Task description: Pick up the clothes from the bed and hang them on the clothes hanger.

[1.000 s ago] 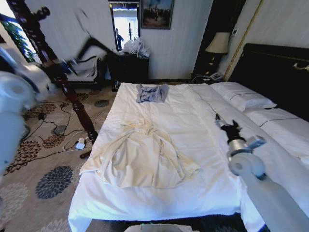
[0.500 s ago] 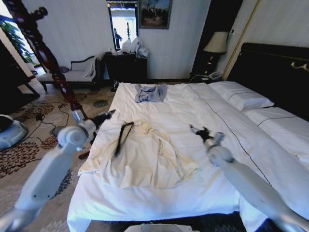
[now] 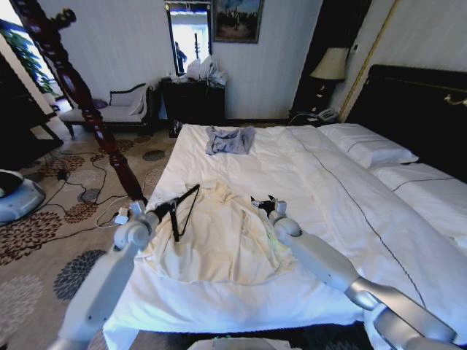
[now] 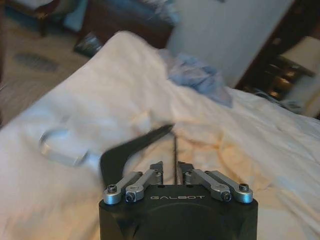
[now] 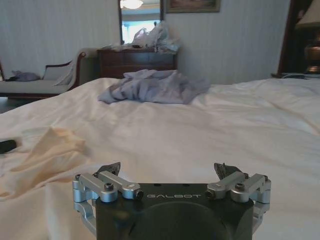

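Lying wrinkled and spread flat on the near half of the bed [image 3: 306, 157], the clothes [image 3: 219, 240] are a thin cream garment, sleeves out to the sides and collar toward the far end. We hold the hanger [image 3: 184, 208] over the garment's left shoulder: a slim black shoulder-shaped piece, tilted, one arm pointing up and away. In the left wrist view the hanger [image 4: 132, 150] runs out from between our fingers, with its silver hook [image 4: 60, 150] blurred just off to one side above the white sheet.

Our left gripper [image 3: 166, 211] is clamped on the hanger, jaws drawn nearly together around a thin black bar. Our right gripper [image 3: 264, 204] hovers at the garment's right edge, close above the fabric, its jaws spread wide and holding nothing. From the right wrist camera, that gripper [image 5: 170, 172] looks low across the sheet, with a bunched fold of the cream cloth [image 5: 47, 147] beside it.

Farther up the bed lies a crumpled grey-blue garment [image 3: 229, 140], well apart from the cream one. White pillows [image 3: 368, 146] sit against a tall black headboard [image 3: 416, 109] on the right. Beyond the bed stand a dark dresser [image 3: 193, 98] and a lamp [image 3: 330, 65]; a dark turned wooden post [image 3: 73, 87] rises on the left over patterned carpet [image 3: 66, 248].
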Motion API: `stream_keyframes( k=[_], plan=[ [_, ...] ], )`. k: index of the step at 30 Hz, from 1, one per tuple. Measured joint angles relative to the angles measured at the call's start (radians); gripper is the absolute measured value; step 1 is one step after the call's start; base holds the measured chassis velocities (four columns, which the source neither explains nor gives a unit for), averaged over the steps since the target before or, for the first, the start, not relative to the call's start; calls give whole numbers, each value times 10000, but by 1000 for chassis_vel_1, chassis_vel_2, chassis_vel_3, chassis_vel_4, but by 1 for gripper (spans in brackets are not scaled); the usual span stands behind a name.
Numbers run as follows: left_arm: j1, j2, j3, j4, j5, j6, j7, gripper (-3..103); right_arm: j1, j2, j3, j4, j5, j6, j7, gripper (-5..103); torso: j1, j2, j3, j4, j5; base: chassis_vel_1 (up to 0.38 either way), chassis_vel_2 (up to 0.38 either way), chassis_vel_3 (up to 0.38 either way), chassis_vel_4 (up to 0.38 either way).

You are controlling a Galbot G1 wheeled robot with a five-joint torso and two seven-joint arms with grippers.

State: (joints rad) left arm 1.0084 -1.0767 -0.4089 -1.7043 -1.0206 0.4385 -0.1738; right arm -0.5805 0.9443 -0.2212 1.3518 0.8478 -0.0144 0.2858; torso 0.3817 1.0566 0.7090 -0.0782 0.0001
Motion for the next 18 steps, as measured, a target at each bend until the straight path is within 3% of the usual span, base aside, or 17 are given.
stream_keyframes(
  k=[3, 4, 8, 9, 12, 14, 17, 18],
  plan=[
    [248, -494, -271, 438, -527, -84, -273, 36, -222, -182, 284, 189, -65, 19, 100, 100, 0, 0, 1, 3, -2, 0, 0, 0, 0],
    [248, -494, -271, 438, -527, -84, -273, 36, -222, -182, 284, 189, -65, 19, 100, 100, 0, 0, 1, 3, -2, 0, 0, 0, 0],
    [243, -1202, -893, 890, -1105, -30, -352, 52, -478, -360, 528, 468, -156, 23, 385, 100, 0, 0, 0, 3, -1, 0, 0, 0, 0],
    [243, -1202, -893, 890, -1105, -30, -352, 52, -478, -360, 528, 468, -156, 23, 385, 100, 0, 0, 0, 3, -1, 0, 0, 0, 0],
    [324, -1420, -1416, 1031, -1638, 239, -323, 68, -624, -459, 605, 583, -176, 16, 559, 100, 1, -1, 0, 3, 0, 0, 0, 0, 0],
    [326, -1439, -1481, 1105, -1707, 254, -305, 68, -646, -467, 613, 591, -184, 14, 598, 100, 0, 0, 0, 6, 1, 0, 0, 0, 0],
    [317, -1475, -1607, 1330, -1792, 253, -151, 84, -668, -468, 636, 603, -197, 2, 729, 100, 0, 0, 0, 6, -2, 0, 0, 0, 0],
    [317, -1475, -1607, 1330, -1792, 253, -151, 84, -668, -468, 636, 603, -197, 2, 729, 100, 0, 0, 0, 6, -2, 0, 0, 0, 0]
  ],
)
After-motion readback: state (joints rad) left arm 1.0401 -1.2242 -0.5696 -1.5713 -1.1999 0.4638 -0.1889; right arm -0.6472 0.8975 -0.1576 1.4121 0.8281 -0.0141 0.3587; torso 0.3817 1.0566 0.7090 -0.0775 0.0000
